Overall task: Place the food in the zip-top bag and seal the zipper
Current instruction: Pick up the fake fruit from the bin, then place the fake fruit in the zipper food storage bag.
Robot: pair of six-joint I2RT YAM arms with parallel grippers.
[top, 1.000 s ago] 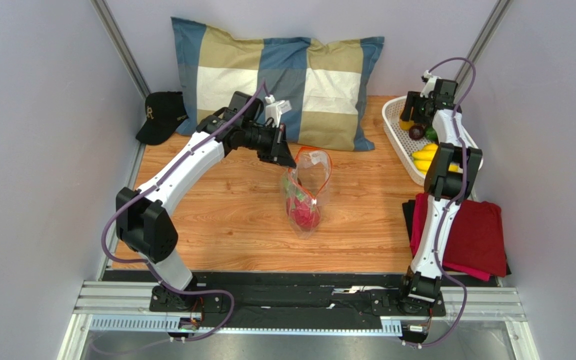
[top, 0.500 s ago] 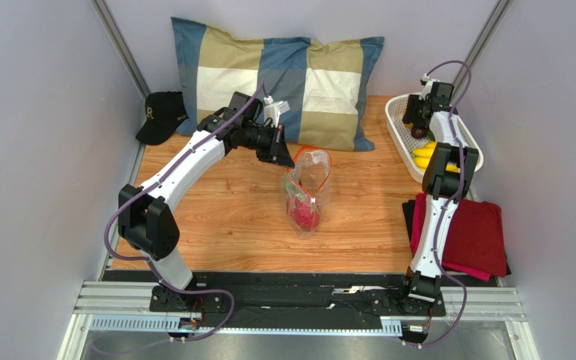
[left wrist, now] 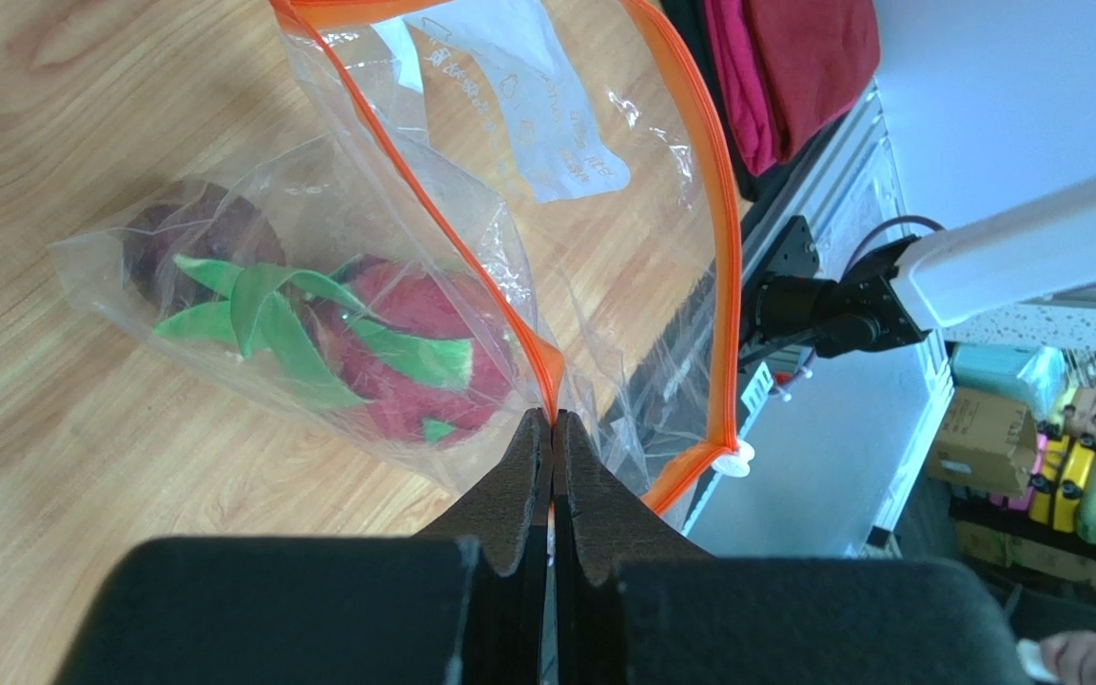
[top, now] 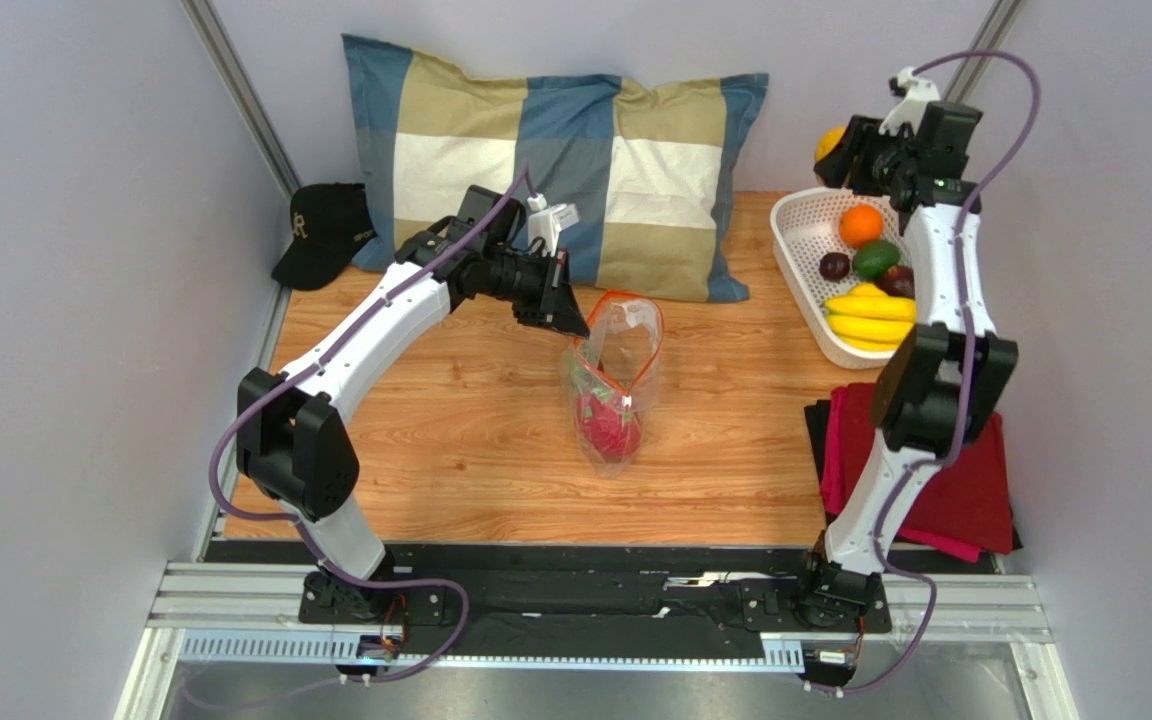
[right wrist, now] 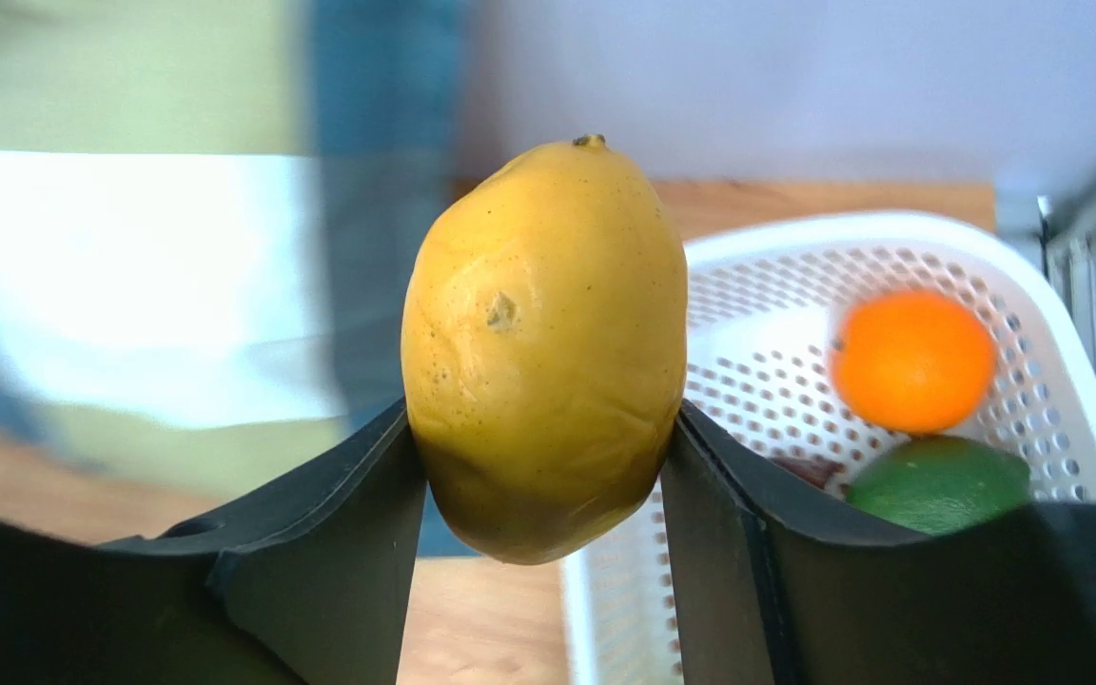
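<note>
Since the earlier frame the right arm has risen out of the white basket point(top: 796, 278). The right claw point(top: 848, 150) now hangs high over the far right corner, grasping a yellow fruit point(right wrist: 545, 343) between both fingers. The left arm has not moved. The left claw point(left wrist: 553, 445) is clenched on one lip of the zip-top bag point(top: 620, 375), right on the orange zipper point(left wrist: 713, 214), and holds the mouth open in the middle of the table point(top: 447, 435). The dragon fruit point(left wrist: 397, 343) and a dark piece point(left wrist: 168, 250) already lie inside the bag. The orange point(top: 862, 224) and bananas point(top: 868, 315) wait in the basket.

The bag is well to the left of the fruit. The fruit is round and smooth and held only at its middle, so I think a quick swing could let it slip out. The mouth is held on one side only, and the other lip hangs free. If the fruit comes down on the zipper instead of between the lips, it may fold the mouth shut, tip the bag, or pull the lip out of the left claw.
</note>
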